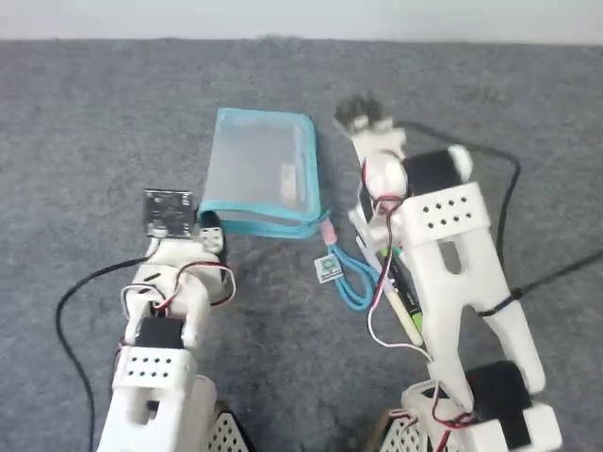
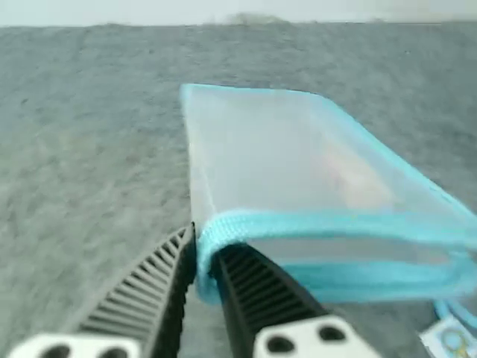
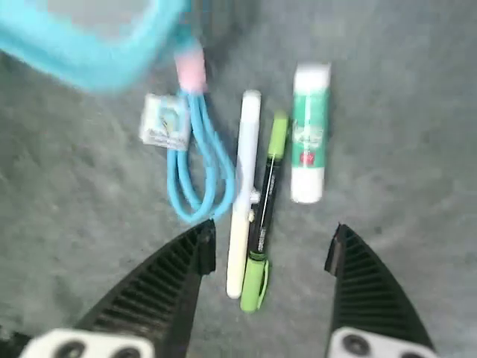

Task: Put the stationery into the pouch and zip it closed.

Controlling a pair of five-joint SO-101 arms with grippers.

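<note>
1. I've got my left gripper [image 2: 205, 250] pinching the near corner of the pouch [image 2: 298, 164].
2. My right gripper [image 3: 272, 231] hangs spread wide over the white pen [image 3: 242, 186], green marker [image 3: 268, 186] and glue stick [image 3: 308, 142], all lying just beside the pouch.

Pouch [image 1: 259, 169] lies mid-tabletop [image 1: 85, 122] with its near edge held up, translucent with light-blue trim, with the left gripper [image 1: 211, 232] on its near left corner. The pink zip pull [image 1: 328, 232] sits at the near right corner, and a blue cord loop [image 1: 353, 278] and small tag [image 1: 328, 269] trail from it toward the arms. The right arm [image 1: 452, 254] hangs over a cream pen [image 1: 413, 330] and green marker [image 1: 399, 285] lying side by side just right of the cord; the right wrist's camera board is a dark blur by the pouch's far right corner.
</note>
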